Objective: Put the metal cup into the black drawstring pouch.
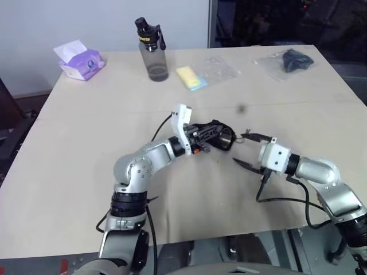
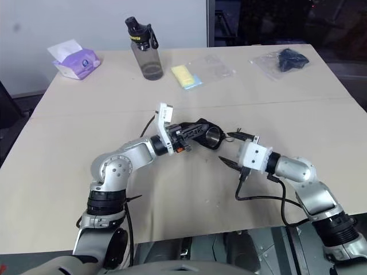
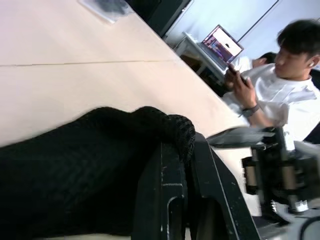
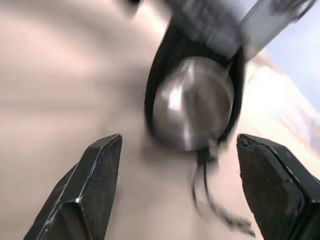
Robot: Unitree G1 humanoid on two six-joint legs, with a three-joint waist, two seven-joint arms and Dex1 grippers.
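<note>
Cup-in-pouch, mid-frame: left gripper pinches the black drawstring pouch rim, keeping its mouth presented; the metal cup sits inside, so the right gripper stands wide, empty, just beside.

Black drawstring pouch, soft mesh-textured fabric, at frame centre above the tan tabletop, mouth facing right. Metal cup, shiny silver with a round end, sits inside the mouth, ringed by black fabric; thin cord dangles below.
</note>
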